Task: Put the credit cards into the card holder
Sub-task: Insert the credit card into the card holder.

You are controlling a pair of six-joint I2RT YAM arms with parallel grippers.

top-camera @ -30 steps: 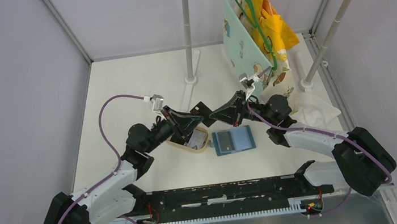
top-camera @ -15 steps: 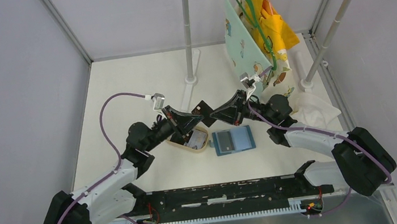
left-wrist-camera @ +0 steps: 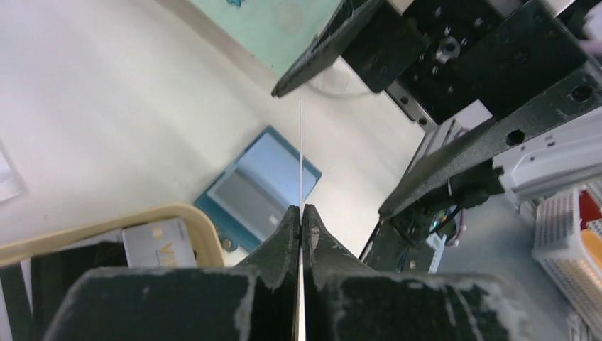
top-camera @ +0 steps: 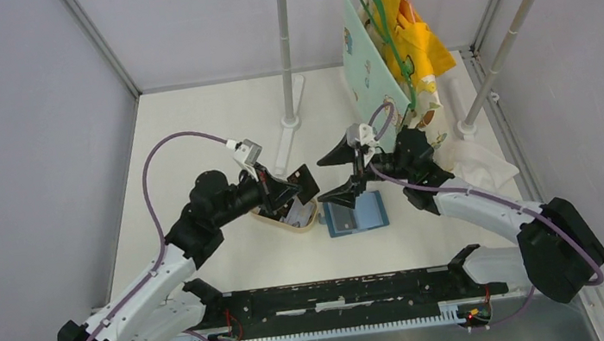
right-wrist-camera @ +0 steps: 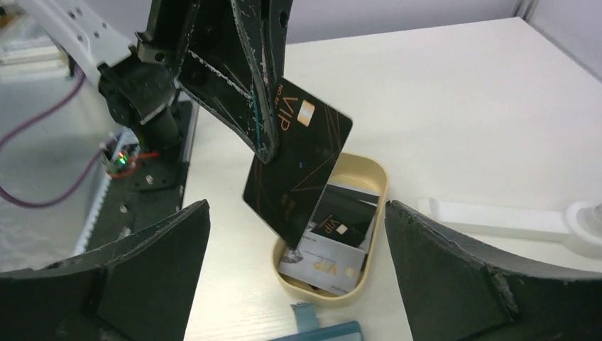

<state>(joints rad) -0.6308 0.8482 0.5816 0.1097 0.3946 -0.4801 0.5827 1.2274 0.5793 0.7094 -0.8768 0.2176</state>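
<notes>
Right, my left claw is clamped tight on a black credit card, and nothing shows between the fingers but the card's thin edge. From my left wrist the black card is a hairline, edge-on, sticking straight out past the fingertips. My right wrist camera shows its face instead. The printed side with "VIP" looks at that camera, and the pinch is about midway along one long edge. The long axis runs steeply down, with the lower end leaning a little toward the left of that view. It hangs in the air over the tan oval tray, touching nothing below.

My right claw stands spread wide and holds nothing. Its two fingers frame the bottom of the wrist view. The black card sits out in front of them, well clear of both.

In the tray lie more credit cards — a pale one marked VIP lying flat, and a dark one beside it, partly behind the hanging card. I cannot tell how many there are in all.

The card holder lies opened flat on the table just to the right of the tray, long axis left to right in the top view. Its inside faces up — a grey patch on the left half, lighter blue on the right. It sits below my open right claw, and neither claw touches it.
</notes>
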